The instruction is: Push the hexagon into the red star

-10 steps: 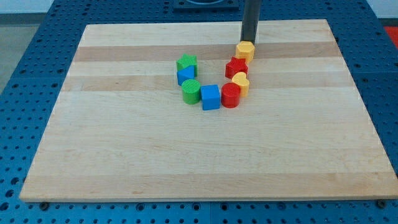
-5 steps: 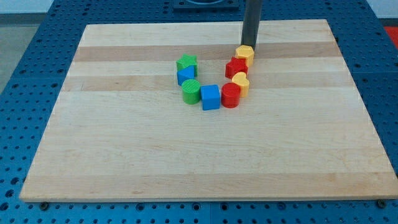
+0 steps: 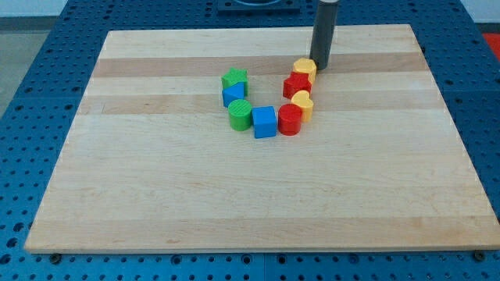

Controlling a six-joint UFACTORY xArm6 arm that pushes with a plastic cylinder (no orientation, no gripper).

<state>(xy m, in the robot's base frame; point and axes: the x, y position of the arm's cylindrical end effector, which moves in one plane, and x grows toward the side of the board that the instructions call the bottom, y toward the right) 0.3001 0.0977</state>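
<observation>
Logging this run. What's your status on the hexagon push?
My tip just right of the yellow hexagon, at its upper edge. Hexagon touching the red star. Nothing between them.

Hexagon touching star at its upper right; my tip just right.

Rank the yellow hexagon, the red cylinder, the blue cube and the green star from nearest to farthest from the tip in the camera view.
From my tip:
1. Yellow hexagon, right beside it on the view's left.
2. Red cylinder, below it toward the view's bottom.
3. Blue cube, down and further to the view's left.
4. Green star, far off to the view's left.
</observation>
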